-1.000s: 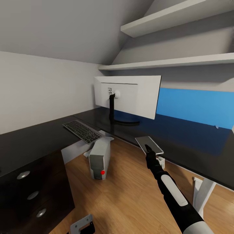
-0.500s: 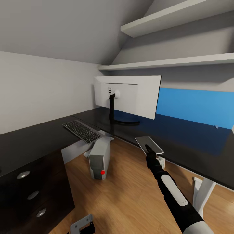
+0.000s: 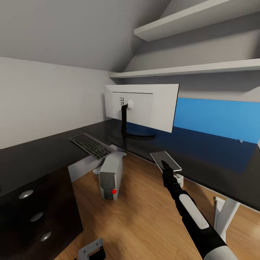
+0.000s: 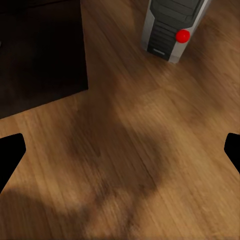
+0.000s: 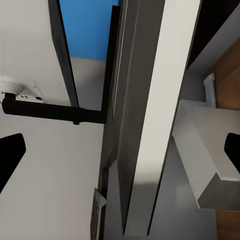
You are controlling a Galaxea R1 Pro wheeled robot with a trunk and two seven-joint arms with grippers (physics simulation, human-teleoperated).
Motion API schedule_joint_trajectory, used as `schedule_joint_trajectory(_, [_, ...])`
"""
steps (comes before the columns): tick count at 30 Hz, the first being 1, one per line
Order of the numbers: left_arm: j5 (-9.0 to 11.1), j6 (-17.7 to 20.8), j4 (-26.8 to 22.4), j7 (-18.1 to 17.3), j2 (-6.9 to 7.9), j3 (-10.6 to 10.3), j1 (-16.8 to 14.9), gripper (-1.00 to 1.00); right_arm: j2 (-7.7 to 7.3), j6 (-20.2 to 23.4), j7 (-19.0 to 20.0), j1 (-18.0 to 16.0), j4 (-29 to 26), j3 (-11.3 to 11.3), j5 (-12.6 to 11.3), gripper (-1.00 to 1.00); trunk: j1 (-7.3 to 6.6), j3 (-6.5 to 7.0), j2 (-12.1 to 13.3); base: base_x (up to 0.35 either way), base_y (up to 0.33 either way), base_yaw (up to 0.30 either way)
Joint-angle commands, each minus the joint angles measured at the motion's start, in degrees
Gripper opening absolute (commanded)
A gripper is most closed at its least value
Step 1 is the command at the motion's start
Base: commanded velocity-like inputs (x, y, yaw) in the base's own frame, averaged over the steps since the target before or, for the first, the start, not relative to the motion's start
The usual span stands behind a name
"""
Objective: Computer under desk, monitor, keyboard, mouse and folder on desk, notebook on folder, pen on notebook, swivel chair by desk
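Observation:
The monitor (image 3: 148,106) stands on the black desk (image 3: 202,159) with its white back toward me. The keyboard (image 3: 91,145) lies on the desk's left wing. Under the desk stands the computer (image 3: 110,178), also in the left wrist view as the computer (image 4: 172,27). The light-grey notebook (image 3: 172,163) lies level at the desk's front edge. My right gripper (image 3: 165,164) reaches it from below the edge. In the right wrist view the right gripper (image 5: 120,152) is open, with the notebook's edge (image 5: 150,130) running between the spread fingers. My left gripper (image 4: 120,150) hangs open over the wood floor. Folder, pen, mouse and swivel chair are out of view.
A black drawer unit (image 3: 36,213) with round knobs stands at the near left. Two white wall shelves (image 3: 195,68) hang above the desk, and a blue panel (image 3: 220,117) runs behind it. A white desk leg (image 3: 225,213) is at the right. Wood floor (image 3: 141,216) lies between.

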Motion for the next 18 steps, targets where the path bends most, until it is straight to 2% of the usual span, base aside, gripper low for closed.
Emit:
schedule_joint_trajectory(1, [0.05, 0.49, -0.11, 0.29, 0.04, -0.07, -0.02, 1.00, -0.09, -0.48, -0.24, -0.04, -0.09, 0.25, -0.54, 1.00, 0.00, -0.05, -0.02, 0.000, 0.000, 0.000])
schedule_joint_trajectory(11, [0.05, 0.49, -0.11, 0.26, 0.04, -0.07, -0.02, 1.00, -0.09, -1.41, -0.32, -0.05, -0.09, 0.32, -0.53, 1.00, 0.00, -0.05, -0.02, 0.000, 0.000, 0.000])
schedule_joint_trajectory(12, [0.05, 0.49, -0.11, 0.26, 0.04, -0.07, -0.02, 1.00, -0.10, -1.90, -0.36, -0.05, -0.09, 0.36, -0.53, -1.00, 0.00, -0.05, -0.02, 0.000, 0.000, 0.000])
schedule_joint_trajectory(18, [0.00, 0.49, 1.63, 0.25, 0.02, -0.19, -0.02, 1.00, -0.10, -2.85, -0.26, -0.05, -0.09, 0.47, -0.56, -1.00, 0.00, -0.05, -0.02, 0.000, 0.000, 0.000])
